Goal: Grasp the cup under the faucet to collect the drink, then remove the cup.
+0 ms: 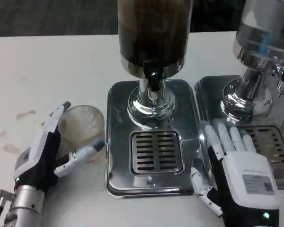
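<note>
The ribbed clear cup point(85, 124) stands on the white table just left of the steel drip tray point(118, 99). My left hand point(41, 153) is open around it: fingers point(56, 118) lie along its left side and the thumb point(84, 154) presses its lower front. The black faucet point(153, 74) hangs from the dark drink dispenser point(154, 33) above the slotted grate point(156, 152), with nothing beneath it. My right hand point(239, 170) lies flat and open at the tray's right edge, fingers pointing away from me.
A second dispenser point(262, 47) with its own steel tray point(213, 90) stands at the right, close behind my right hand. Brownish stains point(24, 114) mark the table at the left. The dispenser column point(151, 101) rises behind the grate.
</note>
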### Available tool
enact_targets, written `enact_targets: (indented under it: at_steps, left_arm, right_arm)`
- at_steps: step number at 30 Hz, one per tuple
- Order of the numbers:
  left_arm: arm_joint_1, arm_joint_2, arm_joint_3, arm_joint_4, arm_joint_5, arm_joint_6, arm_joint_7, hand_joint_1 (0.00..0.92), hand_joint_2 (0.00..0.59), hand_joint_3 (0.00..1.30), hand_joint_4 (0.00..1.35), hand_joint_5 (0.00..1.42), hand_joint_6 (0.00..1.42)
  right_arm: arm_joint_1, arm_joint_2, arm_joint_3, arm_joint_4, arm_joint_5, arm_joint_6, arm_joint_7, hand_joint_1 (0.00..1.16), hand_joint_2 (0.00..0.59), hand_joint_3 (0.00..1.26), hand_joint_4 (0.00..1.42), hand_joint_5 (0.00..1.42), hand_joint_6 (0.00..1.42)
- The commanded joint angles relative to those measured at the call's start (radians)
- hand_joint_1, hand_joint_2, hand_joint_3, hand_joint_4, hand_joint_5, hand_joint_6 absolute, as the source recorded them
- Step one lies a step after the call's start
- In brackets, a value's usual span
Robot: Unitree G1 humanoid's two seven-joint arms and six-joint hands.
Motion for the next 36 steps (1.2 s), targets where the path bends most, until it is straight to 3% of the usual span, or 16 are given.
enact_targets:
  at_steps: [1,9,19,22,24,29,36]
  left_arm:
    - [-0.026,0.005,-0.018,0.017,0.005,-0.016,-0.012,0.170,0.003,0.00,0.00,0.00,0.00]
    - [-0.023,-0.005,-0.014,0.020,-0.006,-0.048,0.000,0.230,0.012,0.00,0.00,0.00,0.00]
    - [-0.030,-0.020,-0.009,0.041,-0.037,-0.084,-0.028,0.275,0.022,0.00,0.02,0.21,0.23]
    - [-0.035,-0.020,-0.018,0.047,-0.032,-0.080,-0.032,0.278,0.027,0.03,0.10,0.29,0.31]
    - [-0.035,-0.018,-0.024,0.048,-0.024,-0.074,-0.027,0.283,0.031,0.06,0.16,0.40,0.47]
    - [-0.029,-0.009,-0.032,0.048,-0.014,-0.066,-0.008,0.412,0.067,0.38,0.52,0.71,0.83]
    - [-0.025,-0.007,-0.038,0.046,-0.014,-0.066,0.026,0.470,0.063,0.56,0.72,0.87,0.95]
  right_arm:
    - [0.003,0.003,0.006,-0.021,-0.005,0.000,0.009,0.04,0.537,0.05,0.00,0.00,0.00]
    - [0.008,0.001,0.004,-0.025,-0.002,0.001,0.014,0.06,0.534,0.05,0.00,0.00,0.00]
    - [0.014,0.004,0.004,-0.029,-0.001,0.002,0.016,0.06,0.534,0.05,0.00,0.00,0.00]
    - [0.015,0.007,0.004,-0.030,-0.001,0.003,0.014,0.07,0.534,0.05,0.00,0.00,0.00]
    - [0.015,0.009,0.004,-0.029,0.002,0.002,0.014,0.07,0.534,0.05,0.00,0.00,0.00]
    - [0.011,0.011,0.003,-0.023,0.008,-0.005,0.012,0.07,0.534,0.05,0.00,0.00,0.00]
    - [0.006,0.009,0.002,-0.018,0.016,-0.013,0.012,0.07,0.534,0.05,0.00,0.00,0.00]
